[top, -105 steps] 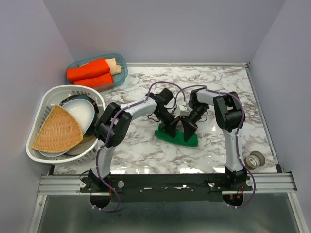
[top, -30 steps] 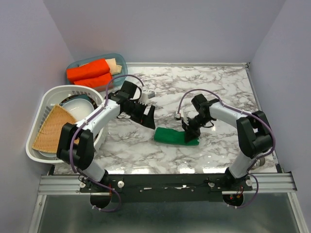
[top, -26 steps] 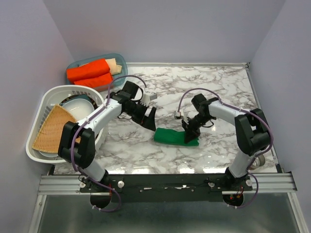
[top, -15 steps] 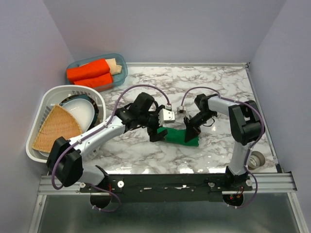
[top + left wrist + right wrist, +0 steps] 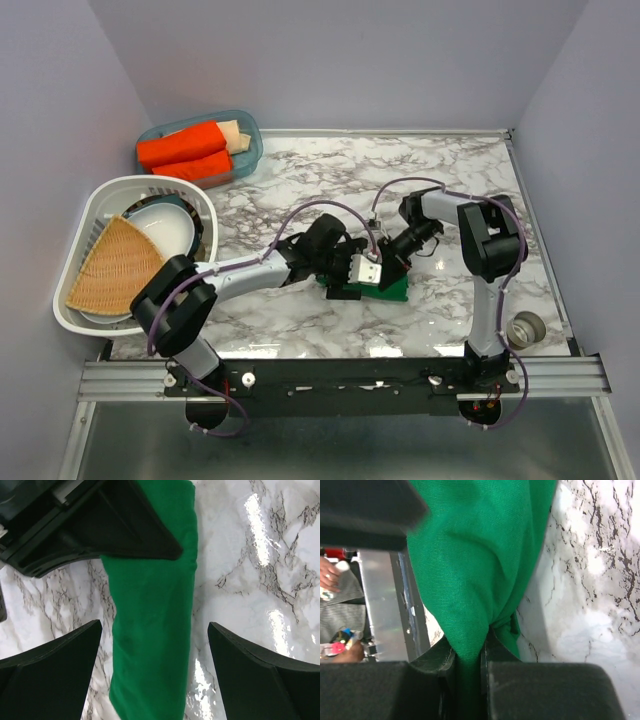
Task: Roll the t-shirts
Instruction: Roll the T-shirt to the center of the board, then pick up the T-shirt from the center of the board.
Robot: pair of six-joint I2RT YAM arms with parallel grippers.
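Left gripper (image 5: pixel 155 626) astride green t-shirt (image 5: pixel 150 680); right gripper (image 5: pixel 468 672) seemingly tight on its end

The light is bright and even, coming from overhead, so in the top view the marble table (image 5: pixel 300 320) carries only faint, soft-edged shadows under the arms and a pale sheen along its near edge. From the left wrist the polished stone throws hard white glare patches on the right side, the green t-shirt (image 5: pixel 150 630) is crisp and evenly lit, and the left fingers (image 5: pixel 50 670) are almost featureless black. From the right wrist the cloth's weave is finely focused, the marble is washed out to white, and the right fingers (image 5: pixel 545 690) are a dark blur.
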